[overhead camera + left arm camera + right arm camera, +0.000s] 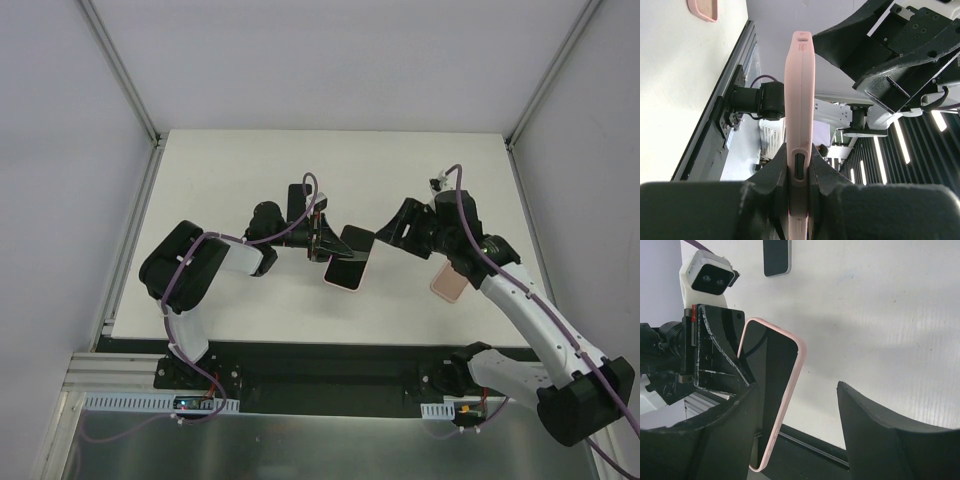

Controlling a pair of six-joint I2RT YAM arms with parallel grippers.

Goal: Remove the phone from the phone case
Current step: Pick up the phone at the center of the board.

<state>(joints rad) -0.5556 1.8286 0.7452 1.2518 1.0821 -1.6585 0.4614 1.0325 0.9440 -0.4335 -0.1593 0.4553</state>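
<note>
The phone in its pink case [345, 270] is held roughly flat, screen up, above the table's middle. My left gripper [325, 245] is shut on its left long side, near the middle. In the left wrist view the case's pink side [800, 90] rises straight up from between the closed fingers [827, 175]. In the right wrist view the dark screen [772, 375] faces the camera, with the pink rim round it. My right gripper [388, 232] is open. Its fingers stand either side of the phone's free edge, and the left finger [730, 430] is close against the screen side.
A second pink case [450, 283] lies flat on the table under my right arm; it also shows in the left wrist view [703, 9]. A dark phone with a pale edge [777, 257] lies on the table beyond the held one. The table's front rail [330, 350] runs along the near edge.
</note>
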